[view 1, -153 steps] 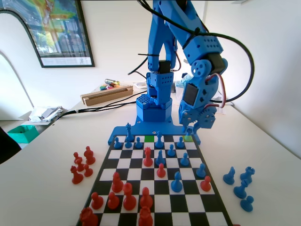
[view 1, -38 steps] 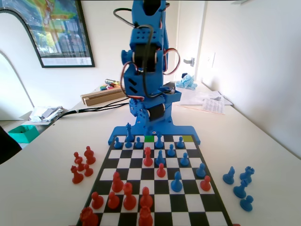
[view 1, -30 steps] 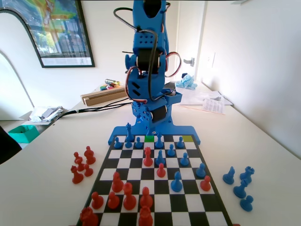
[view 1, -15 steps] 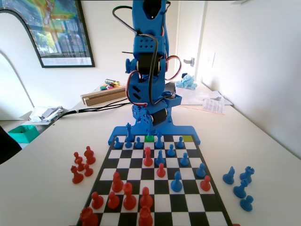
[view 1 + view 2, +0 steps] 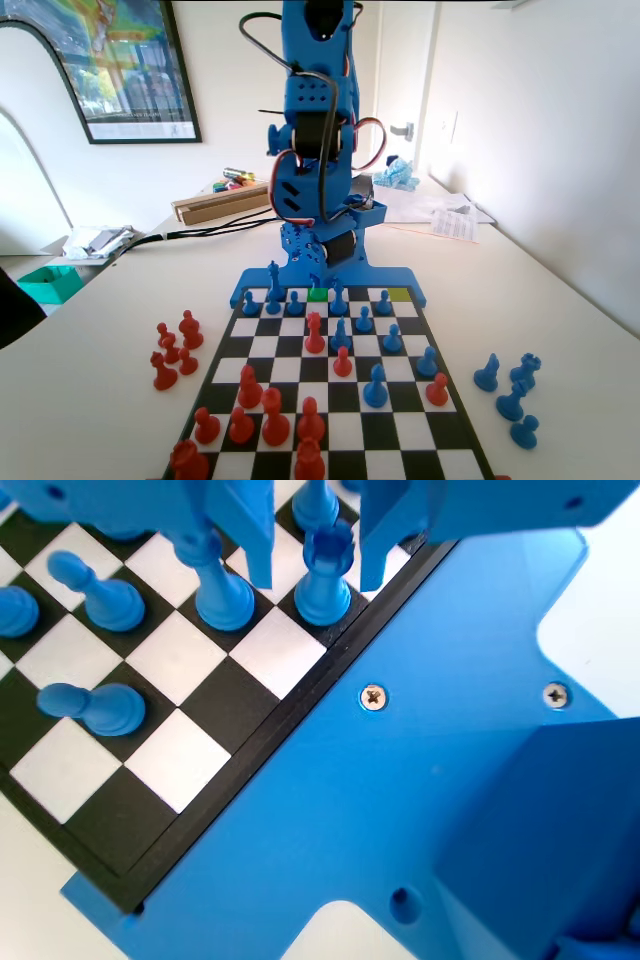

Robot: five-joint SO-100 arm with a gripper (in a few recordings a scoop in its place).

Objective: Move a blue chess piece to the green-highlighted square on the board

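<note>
White table (image 5: pixel 90 400) carries the board (image 5: pixel 300 372). At its far edge, seemingly on the green-highlighted square (image 5: pixel 318 294), the notch-topped blue chess piece (image 5: pixel 325 585) stands between my gripper's (image 5: pixel 317 578) parted jaws. I'd rise straight up without brushing it or the taller blue piece (image 5: pixel 222 592) on its left, since the arm is folded steeply down over its base.

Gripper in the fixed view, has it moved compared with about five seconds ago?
Yes. The gripper has swung left in the fixed view, from above the yellow-green square to above the green-highlighted square.
</note>
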